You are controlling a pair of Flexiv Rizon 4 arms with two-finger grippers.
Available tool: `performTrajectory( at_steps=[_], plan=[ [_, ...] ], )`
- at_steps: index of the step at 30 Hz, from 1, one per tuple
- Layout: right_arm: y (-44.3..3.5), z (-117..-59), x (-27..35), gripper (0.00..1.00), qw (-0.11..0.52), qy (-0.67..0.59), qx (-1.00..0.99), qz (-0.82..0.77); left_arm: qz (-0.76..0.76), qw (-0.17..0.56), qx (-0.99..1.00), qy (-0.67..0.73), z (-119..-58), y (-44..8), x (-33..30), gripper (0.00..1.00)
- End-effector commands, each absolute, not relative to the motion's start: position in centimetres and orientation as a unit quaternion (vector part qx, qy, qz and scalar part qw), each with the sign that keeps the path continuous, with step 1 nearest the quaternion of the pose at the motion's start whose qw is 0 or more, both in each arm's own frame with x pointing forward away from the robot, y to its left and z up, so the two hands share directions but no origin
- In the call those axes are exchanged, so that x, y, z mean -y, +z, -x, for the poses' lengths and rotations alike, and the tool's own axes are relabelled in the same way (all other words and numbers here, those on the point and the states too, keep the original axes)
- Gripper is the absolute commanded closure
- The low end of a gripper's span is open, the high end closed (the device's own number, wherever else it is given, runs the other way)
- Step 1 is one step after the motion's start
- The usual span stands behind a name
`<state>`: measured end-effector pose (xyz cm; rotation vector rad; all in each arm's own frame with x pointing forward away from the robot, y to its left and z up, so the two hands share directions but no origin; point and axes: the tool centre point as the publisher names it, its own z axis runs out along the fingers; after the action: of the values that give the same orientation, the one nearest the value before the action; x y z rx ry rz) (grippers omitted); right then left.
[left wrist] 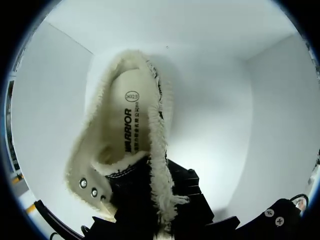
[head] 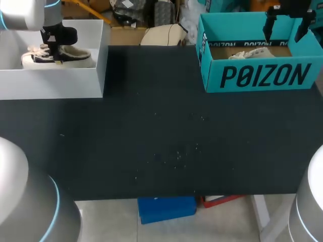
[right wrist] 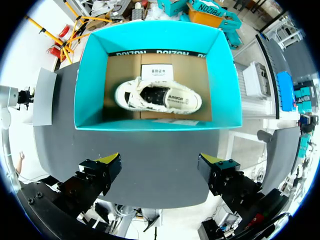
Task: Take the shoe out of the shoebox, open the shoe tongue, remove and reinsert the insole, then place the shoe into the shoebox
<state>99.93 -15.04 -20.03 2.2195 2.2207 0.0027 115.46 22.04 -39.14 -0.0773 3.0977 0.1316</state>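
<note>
At the upper left of the head view the left gripper (head: 54,49) is down inside an open white rectangular box (head: 55,83), right on top of a black-and-cream canvas shoe with a fleecy lining (head: 68,56) that stands on its sole there. In its wrist view the gripper's black body sits against the shoe's tongue and lace side, with the printed cream insole (left wrist: 131,125) showing in the opening ahead. It has hold of the shoe's upper by the fleecy edge. At the upper right the right gripper (right wrist: 160,162) hangs over a teal cardboard shoebox (right wrist: 150,125), spread wide and holding nothing. A cream low-top shoe (right wrist: 157,96) lies on that box's floor, opening upward. The black table top (head: 161,146) between the boxes is the likely work spot. The step in hand looks like getting a shoe out of its box. To do it well, the grip should take a firm part of the upper near the collar — not loose fleece or laces. The lift should go straight up until the sole clears the wall — a sideways pull too soon would likely drag the light box along.
</note>
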Motion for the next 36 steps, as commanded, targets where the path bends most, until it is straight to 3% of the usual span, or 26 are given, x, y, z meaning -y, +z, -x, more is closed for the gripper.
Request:
performTrajectory(
  at_steps=[1, 13, 22, 30, 36],
  plan=[
    [-20.0, -100.0, 15.0, 0.00, 0.001, 0.001, -0.707, -0.707, 0.016, 0.038, -0.998, 0.052, -113.2, -34.9, -21.8, 1.00],
    [-20.0, -100.0, 15.0, 0.00, 0.001, 0.001, -0.707, -0.707, 0.028, 0.135, -0.986, 0.098, -108.6, -20.9, -16.6, 1.00],
    [-20.0, -100.0, 15.0, 0.00, 0.001, 0.001, -0.707, -0.707, 0.042, 0.219, -0.968, 0.116, -102.0, -11.9, -5.2, 1.00],
    [-20.0, -100.0, 15.0, 0.00, 0.001, 0.001, -0.707, -0.707, 0.040, 0.240, -0.964, 0.109, -96.5, -11.1, 4.9, 1.00],
    [-20.0, -100.0, 15.0, 0.00, 0.001, 0.001, -0.707, -0.707, 0.085, 0.253, -0.960, 0.082, -93.5, -12.6, 9.2, 1.00]
  ],
)
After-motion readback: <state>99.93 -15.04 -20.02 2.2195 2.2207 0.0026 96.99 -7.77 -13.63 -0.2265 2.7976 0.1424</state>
